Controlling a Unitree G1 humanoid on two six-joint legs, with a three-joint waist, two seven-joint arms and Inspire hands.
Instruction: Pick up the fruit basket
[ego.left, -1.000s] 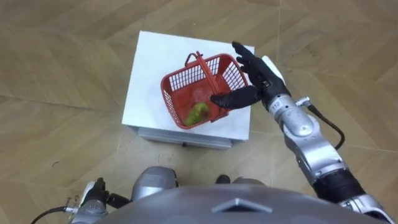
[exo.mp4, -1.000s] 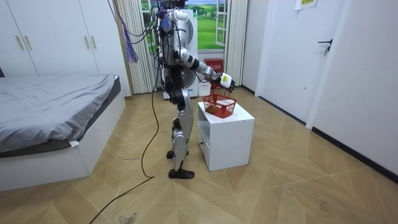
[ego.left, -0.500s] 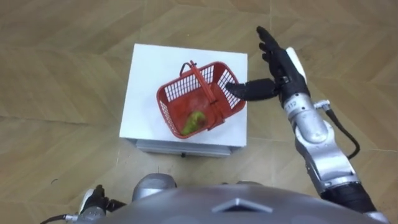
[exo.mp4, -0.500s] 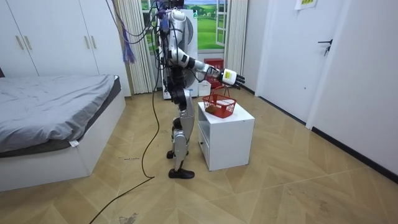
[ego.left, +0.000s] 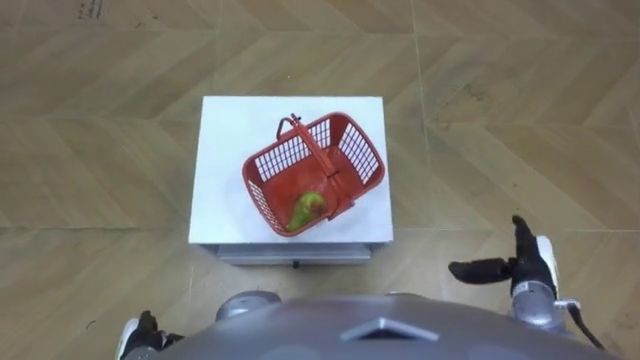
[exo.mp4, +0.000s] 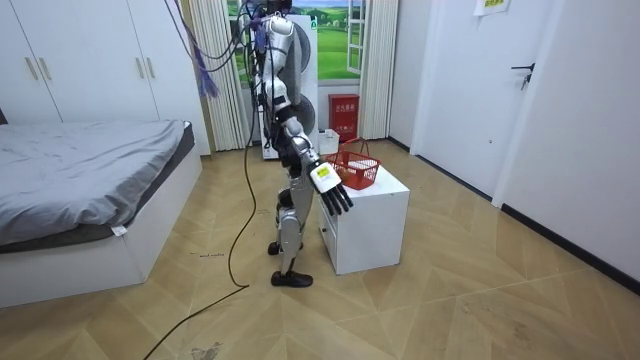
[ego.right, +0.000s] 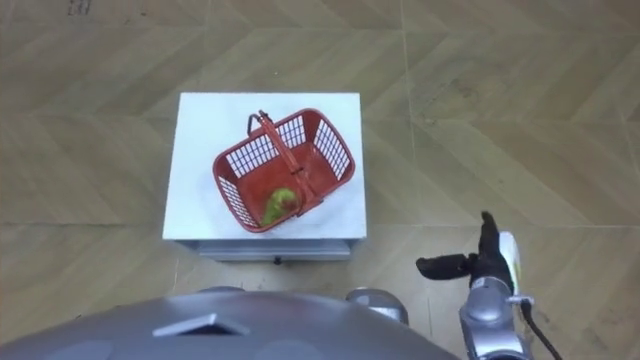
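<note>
Sitting on the flat worktop (ego.left: 225, 150) of a white box-shaped cabinet, the red plastic mesh basket (ego.left: 358, 152) is turned at an angle to the edges and lies toward the robot's right side of the top. Its thin red handle (ego.left: 311, 152) stands upright across the middle. One yellow-green fruit (ego.left: 308, 208) lies inside, at the end nearest the robot.

The right robot hand (ego.left: 522, 266) hangs well apart from the basket, low over the wooden parquet floor (ego.left: 500, 100) off the cabinet's near right corner. It is open and empty, with straight fingers and the thumb stuck out toward the robot's left.

In the room view the robot stands upright, close to the cabinet and facing it.

The left robot hand (ego.left: 133, 335) shows at the lower left edge, close to the body; it is open.
</note>
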